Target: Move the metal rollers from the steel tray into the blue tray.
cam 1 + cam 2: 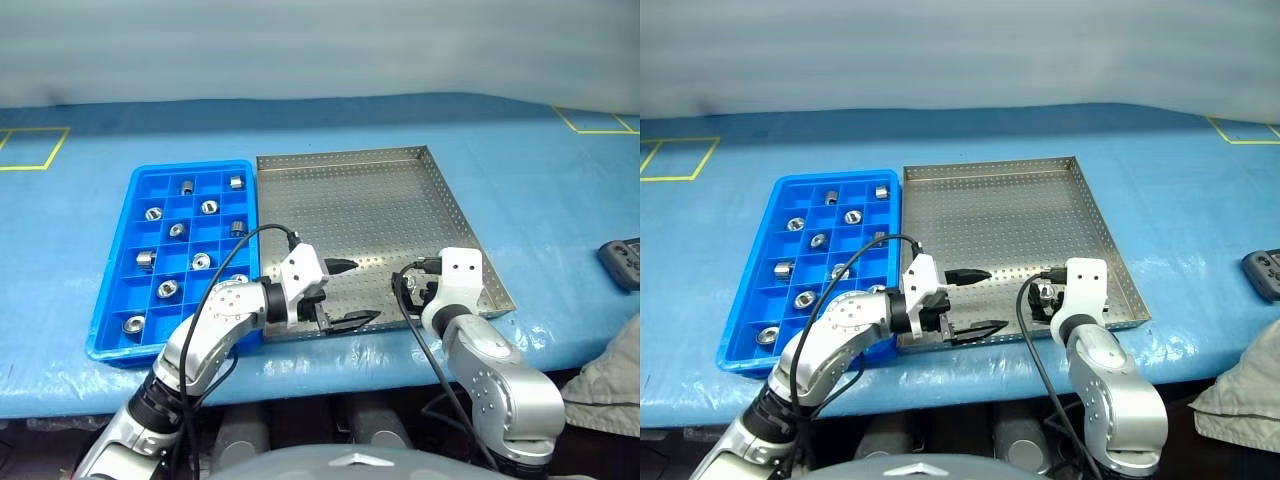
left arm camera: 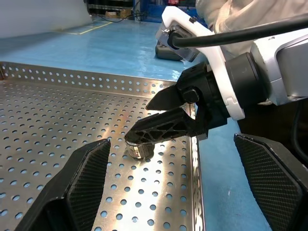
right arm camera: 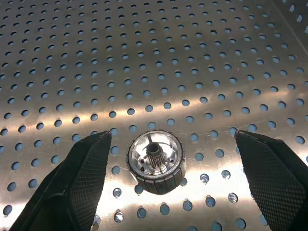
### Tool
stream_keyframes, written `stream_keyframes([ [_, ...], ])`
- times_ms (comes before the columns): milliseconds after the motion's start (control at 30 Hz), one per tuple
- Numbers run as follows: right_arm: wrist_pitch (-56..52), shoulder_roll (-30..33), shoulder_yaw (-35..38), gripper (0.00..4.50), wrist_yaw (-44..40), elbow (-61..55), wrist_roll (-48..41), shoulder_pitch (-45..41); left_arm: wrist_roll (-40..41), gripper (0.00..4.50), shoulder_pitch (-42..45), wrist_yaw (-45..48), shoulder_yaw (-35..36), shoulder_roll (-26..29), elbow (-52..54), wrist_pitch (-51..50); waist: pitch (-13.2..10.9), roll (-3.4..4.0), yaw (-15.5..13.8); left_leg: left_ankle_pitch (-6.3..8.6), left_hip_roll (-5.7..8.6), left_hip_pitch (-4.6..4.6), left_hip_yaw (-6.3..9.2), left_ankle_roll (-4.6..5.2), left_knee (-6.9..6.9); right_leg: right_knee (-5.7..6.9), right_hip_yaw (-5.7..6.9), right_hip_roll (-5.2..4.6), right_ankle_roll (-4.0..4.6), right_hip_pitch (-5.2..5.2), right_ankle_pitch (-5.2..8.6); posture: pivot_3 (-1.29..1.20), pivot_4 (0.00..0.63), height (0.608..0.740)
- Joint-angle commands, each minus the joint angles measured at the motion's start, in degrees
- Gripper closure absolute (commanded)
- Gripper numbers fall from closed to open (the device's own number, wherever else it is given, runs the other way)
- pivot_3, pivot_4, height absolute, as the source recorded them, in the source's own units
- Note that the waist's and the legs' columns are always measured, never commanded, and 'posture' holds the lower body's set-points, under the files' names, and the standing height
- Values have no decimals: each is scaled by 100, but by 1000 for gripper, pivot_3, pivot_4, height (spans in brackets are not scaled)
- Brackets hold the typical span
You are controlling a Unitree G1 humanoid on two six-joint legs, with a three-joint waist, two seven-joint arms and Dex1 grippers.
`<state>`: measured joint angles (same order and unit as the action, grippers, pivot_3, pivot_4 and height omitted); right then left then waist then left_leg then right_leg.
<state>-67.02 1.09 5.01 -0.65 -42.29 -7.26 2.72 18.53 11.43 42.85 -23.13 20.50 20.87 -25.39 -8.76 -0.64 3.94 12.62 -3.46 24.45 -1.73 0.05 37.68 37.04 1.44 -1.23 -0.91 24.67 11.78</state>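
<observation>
The steel tray [image 1: 350, 180] lies in the middle of the blue table, with the blue tray [image 1: 112, 320] against its left side. Several metal rollers [image 1: 208, 207] sit in separate compartments of the blue tray. One metal roller [image 3: 155, 162] stands on the perforated floor near the steel tray's front right corner. My right gripper [image 3: 172, 136] is open, tilted down over that roller, with one finger on each side and not touching it. My left gripper [image 1: 366, 290] is open over the tray's front edge. It points right toward the right gripper [image 2: 149, 118] and holds nothing.
A black device [image 1: 622, 262] lies at the table's right edge, with a grey cloth [image 1: 610, 380] in front of it. Yellow tape lines [image 1: 30, 150] mark the table's far corners. Black cables loop along both arms.
</observation>
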Motion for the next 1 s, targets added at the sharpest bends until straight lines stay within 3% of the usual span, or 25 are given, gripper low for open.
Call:
stream_keyframes([
  [33, 235, 30, -88, 163, -80, 120, -63, -123, -104, 0, -110, -25, -61, -50, 87, 207, 0, 0, -6, 0, 0, 0, 0, 0, 0, 0, 0, 0, 0, 0, 0, -77, 150, 740],
  [267, 346, 60, -64, 163, -71, 541, -27, -91, -88, 0, -324, -79, -76, -53, 261, 168, 1, -1, -74, 0, 1, 0, 0, 1, 0, 0, -2, -1, -1, 0, -1, -31, 150, 740],
  [367, 246, 50, -37, 688, -62, 571, -53, -98, -91, 0, -426, -140, -43, -40, 340, 154, 1, -1, -125, 1, 0, 0, 0, 2, 0, -1, -3, 0, -2, 0, -1, -16, 150, 740],
  [567, 71, 154, -100, 2670, -151, 537, -105, -240, -133, 0, -598, -283, 25, 8, 451, 168, 1, -1, -264, 1, -1, 0, -1, 2, 0, -1, -2, 0, -1, 1, -1, 39, 150, 740],
  [600, 35, 188, -110, 2802, -158, 542, -99, -272, -142, 0, -626, -319, 43, 7, 468, 171, 1, -1, -283, 1, -1, 0, 0, 2, 1, -1, -2, 0, -1, 0, -1, 47, 150, 740],
  [1000, -224, 554, -373, 2800, -418, 494, -184, -1107, -212, 0, -1140, -899, 496, -185, 698, 520, -2, 1, -441, 1, -2, 1, 1, 3, 0, -1, -1, 1, -1, 2, -1, 165, 150, 740],
])
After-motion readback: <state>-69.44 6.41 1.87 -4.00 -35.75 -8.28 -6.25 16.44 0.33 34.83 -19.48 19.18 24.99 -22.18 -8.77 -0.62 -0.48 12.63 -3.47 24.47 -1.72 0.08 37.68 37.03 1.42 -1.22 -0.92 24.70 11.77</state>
